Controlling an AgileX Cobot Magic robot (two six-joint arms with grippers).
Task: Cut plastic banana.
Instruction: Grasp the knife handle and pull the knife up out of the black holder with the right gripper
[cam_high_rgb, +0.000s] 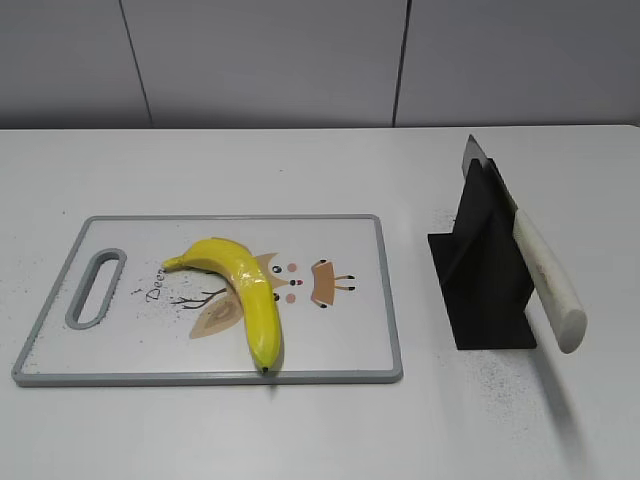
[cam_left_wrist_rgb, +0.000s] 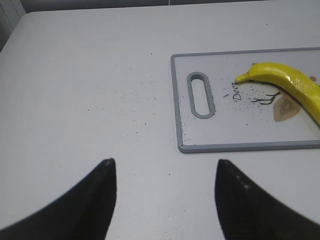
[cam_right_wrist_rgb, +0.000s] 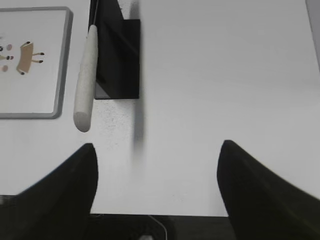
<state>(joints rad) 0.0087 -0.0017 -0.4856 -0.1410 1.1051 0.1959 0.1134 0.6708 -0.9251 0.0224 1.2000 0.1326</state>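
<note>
On the tabletop (cam_high_rgb: 300, 440), we hold both grippers spread and empty: left gripper (cam_left_wrist_rgb: 165, 167), right gripper (cam_right_wrist_rgb: 157, 150). Banana (cam_high_rgb: 243, 290) lies on the cutting board (cam_high_rgb: 350, 350); knife (cam_high_rgb: 545, 280), at three o'clock, rests in its stand (cam_high_rgb: 480, 290). We should grasp its handle squarely.

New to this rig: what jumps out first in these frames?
The yellow plastic banana lies on the grey-rimmed cutting board at table left. To its right a knife with a white handle sits slanted in a black stand. The left gripper and right gripper are open and hold nothing.
</note>
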